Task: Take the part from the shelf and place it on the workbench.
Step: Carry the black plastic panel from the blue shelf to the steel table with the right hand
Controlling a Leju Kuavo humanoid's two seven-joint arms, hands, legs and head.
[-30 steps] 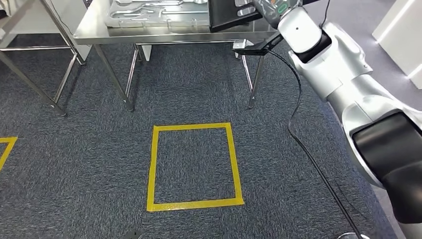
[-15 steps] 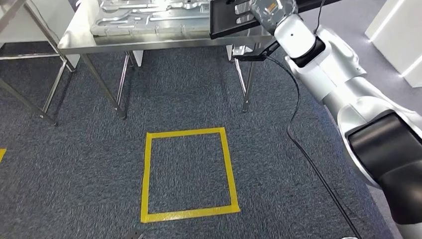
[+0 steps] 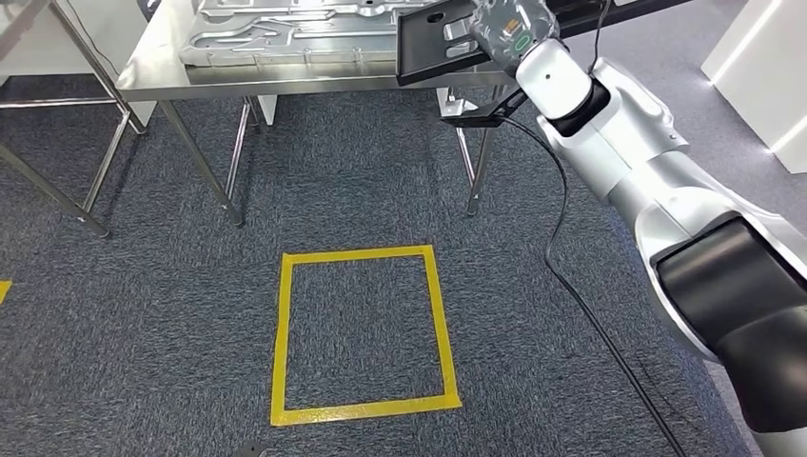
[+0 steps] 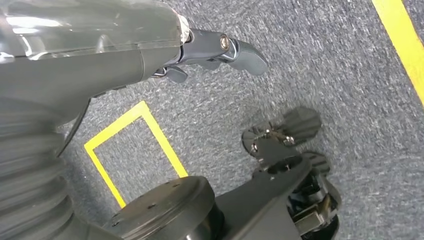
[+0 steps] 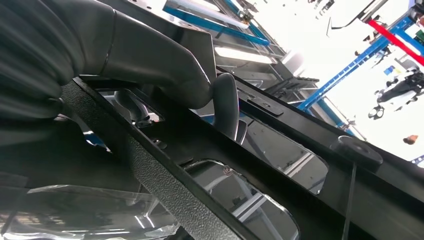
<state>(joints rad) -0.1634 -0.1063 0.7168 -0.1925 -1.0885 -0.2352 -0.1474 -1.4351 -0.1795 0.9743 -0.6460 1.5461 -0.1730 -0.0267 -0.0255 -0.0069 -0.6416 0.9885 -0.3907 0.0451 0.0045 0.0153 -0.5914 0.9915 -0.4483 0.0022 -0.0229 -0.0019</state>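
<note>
The flat black perforated part [image 3: 447, 38] runs off the head view's top edge, so its full length cannot be told. The right hand [image 3: 504, 21] is cropped there too, its fingers hidden behind the part. The stainless steel workbench [image 3: 285, 78] loses its far side past the same edge, as does the pressed grey metal panel [image 3: 285, 29] lying on it. In the left wrist view the left hand [image 4: 210, 50] is open and holds nothing.
</note>
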